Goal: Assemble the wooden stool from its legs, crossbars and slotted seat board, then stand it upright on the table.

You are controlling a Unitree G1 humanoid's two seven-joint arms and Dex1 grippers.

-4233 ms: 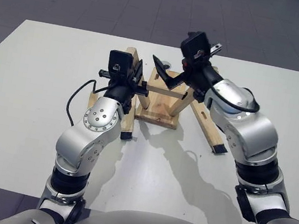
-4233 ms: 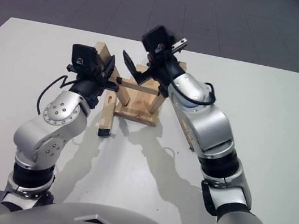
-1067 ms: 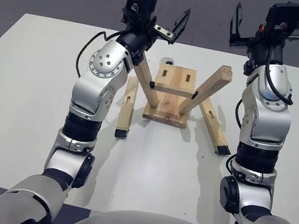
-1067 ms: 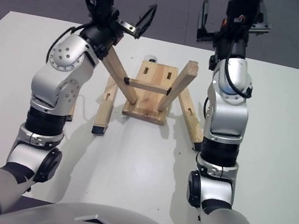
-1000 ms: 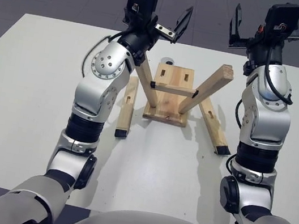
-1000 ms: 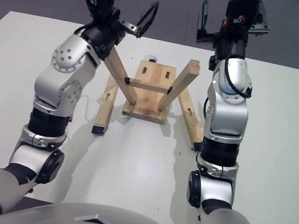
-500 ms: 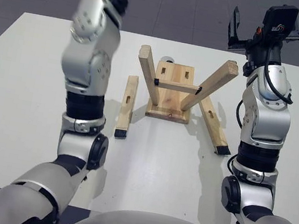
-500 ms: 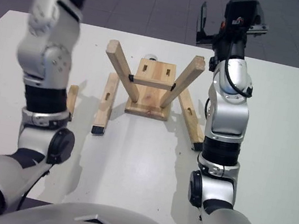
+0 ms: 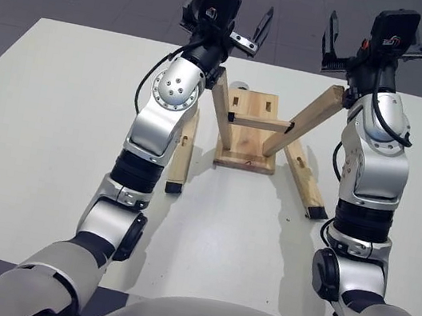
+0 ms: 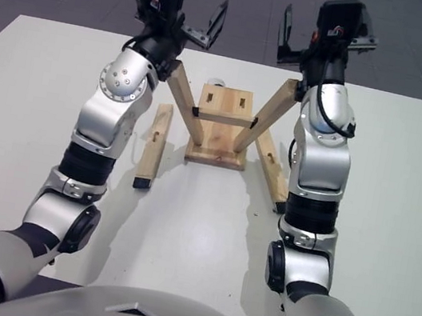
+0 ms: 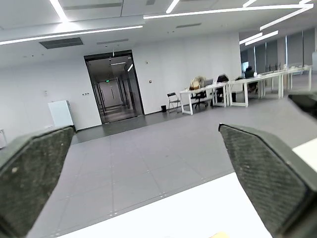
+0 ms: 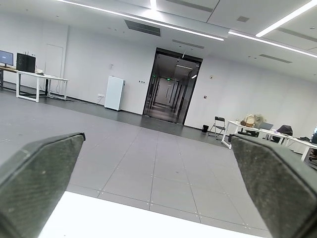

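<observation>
A pale wooden stool (image 9: 244, 151), partly built, is lying upside down on a white table (image 9: 54, 124). Its slotted seat board (image 9: 254, 103) is resting flat while two legs (image 9: 223, 107) are slanting upward, joined by a crossbar (image 9: 261, 123). Two loose wooden legs (image 9: 181, 157) are lying on either side. Above the stool, the left gripper (image 11: 146, 148) and right gripper (image 12: 157, 144) are gaping wide, gripping nothing.

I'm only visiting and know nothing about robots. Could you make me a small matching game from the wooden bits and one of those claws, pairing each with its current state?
1. seat board
2. crossbar
3. loose leg on the robot's left
4. right gripper

A. raised, jaws open
B. lying flat, two legs plugged into it
C. bridging those two legs
D. lying unattached on the table

Pairs: 1-B, 2-C, 3-D, 4-A
</observation>
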